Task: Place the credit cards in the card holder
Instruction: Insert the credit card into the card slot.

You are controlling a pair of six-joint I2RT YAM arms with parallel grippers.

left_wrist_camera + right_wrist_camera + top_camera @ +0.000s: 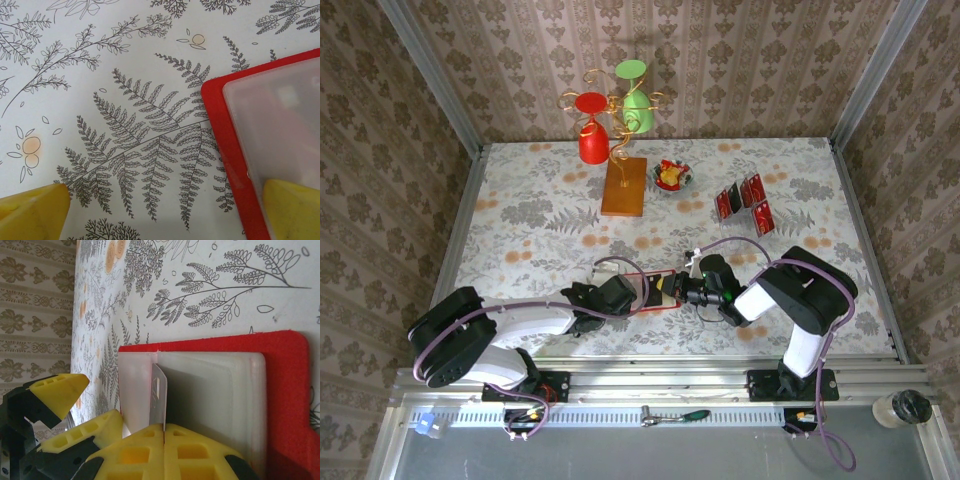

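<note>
Fern-print tablecloth (125, 75), right hand (164, 429) pinching dark card at card holder (285, 350)

The card holder (642, 291) lay open and flat on the surface near the front edge, its pale translucent inside (280, 125) facing up within a red border (285, 390). One thin dark card (159, 390) stood tilted up at its middle. Four credit cards (752, 190), three red and one black, lay close together well apart from it, toward the far right.
</note>
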